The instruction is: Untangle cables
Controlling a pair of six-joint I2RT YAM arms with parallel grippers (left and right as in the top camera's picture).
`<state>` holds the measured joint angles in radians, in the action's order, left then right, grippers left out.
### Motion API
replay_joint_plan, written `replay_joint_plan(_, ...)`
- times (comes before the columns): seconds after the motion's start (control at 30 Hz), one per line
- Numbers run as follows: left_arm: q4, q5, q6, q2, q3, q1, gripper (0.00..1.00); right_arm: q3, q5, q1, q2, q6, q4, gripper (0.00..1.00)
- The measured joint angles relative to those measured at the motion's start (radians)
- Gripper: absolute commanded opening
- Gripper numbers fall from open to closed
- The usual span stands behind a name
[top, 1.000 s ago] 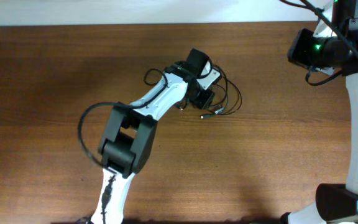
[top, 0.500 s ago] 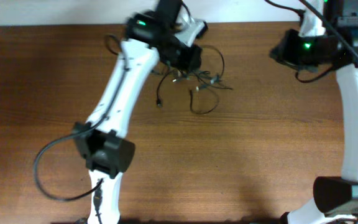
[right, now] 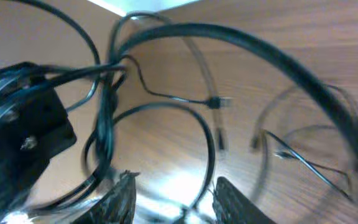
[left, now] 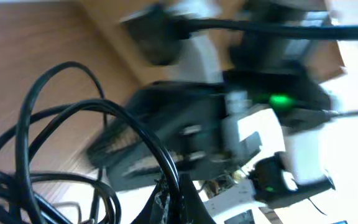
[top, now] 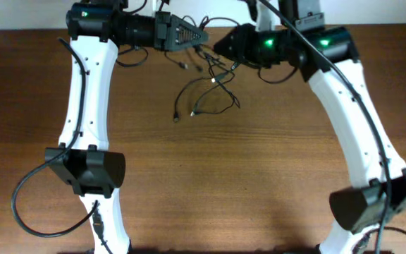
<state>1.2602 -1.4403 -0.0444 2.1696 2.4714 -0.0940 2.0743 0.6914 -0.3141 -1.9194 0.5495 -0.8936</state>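
Observation:
The cables (top: 206, 85) are a tangle of thin black cords hanging near the table's back edge, their small plugs (top: 177, 116) trailing down to the wood. My left gripper (top: 203, 34) points right and is shut on the top of the bundle; in the left wrist view its fingers (left: 176, 196) pinch one black cable (left: 135, 124). My right gripper (top: 222, 47) faces it from the right, almost touching. In the right wrist view the right gripper (right: 174, 176) is open with a cable loop (right: 210, 149) running between its fingers. A plug (right: 219, 101) shows beyond.
The brown wooden table (top: 273, 169) ends at a white wall strip (top: 34, 14) just behind both grippers. The left arm's elbow (top: 87, 169) and the right arm's base (top: 372, 201) stand over the front half. Thick arm cables (top: 27, 204) loop at the lower left.
The left gripper shut on the tangle and carried it from the table's middle up to the back edge. The right arm swung left to meet it, and its jaws opened.

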Motion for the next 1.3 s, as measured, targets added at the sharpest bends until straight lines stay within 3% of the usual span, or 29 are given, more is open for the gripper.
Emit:
replay_joint_plan(0.1, -0.039, -0.072, 0.000, 0.000, 0.000, 0.006, 0.00, -0.003, 0.109, 0.000, -0.062, 0.032, 0.093, 0.41)
replay_joint_plan(0.13, -0.048, -0.080, 0.000, 0.000, 0.000, 0.006, 0.00, -0.003, 0.126, 0.000, -0.062, 0.042, 0.100, 0.31)
replay_joint_plan(0.17, -0.056, -0.090, 0.000, 0.000, 0.000, 0.006, 0.00, -0.003, 0.147, 0.000, -0.062, 0.042, 0.101, 0.13)
replay_joint_plan(0.2, -0.072, -0.096, 0.004, 0.000, 0.000, 0.007, 0.00, -0.003, 0.153, 0.000, -0.062, 0.047, 0.086, 0.04)
replay_joint_plan(0.4, -0.290, -0.096, 0.255, 0.004, -0.002, 0.088, 0.00, 0.003, 0.001, 0.004, -0.062, -0.061, -0.225, 0.04)
replay_joint_plan(0.57, -0.402, -0.101, 0.379, 0.014, -0.003, 0.198, 0.00, 0.005, -0.290, 0.072, -0.062, -0.090, -0.412, 0.04)
replay_joint_plan(0.7, -0.408, -0.097, 0.393, 0.014, -0.003, 0.274, 0.00, 0.004, -0.422, 0.193, -0.062, -0.109, -0.473, 0.04)
replay_joint_plan(0.83, -0.411, -0.095, 0.397, 0.014, -0.003, 0.282, 0.00, 0.004, -0.436, 0.274, -0.062, -0.182, -0.521, 0.04)
replay_joint_plan(1.07, -0.415, 0.148, 0.401, 0.014, -0.003, 0.311, 0.00, 0.007, -0.442, 0.631, -0.062, -0.300, -0.640, 0.04)
replay_joint_plan(1.2, -0.415, 0.195, 0.401, 0.014, -0.003, 0.310, 0.00, 0.007, -0.392, 0.603, -0.062, -0.426, -0.677, 0.04)
replay_joint_plan(1.3, -0.405, 0.304, 0.392, 0.014, -0.003, 0.323, 0.00, 0.007, -0.482, 0.594, -0.062, -0.403, -0.690, 0.04)
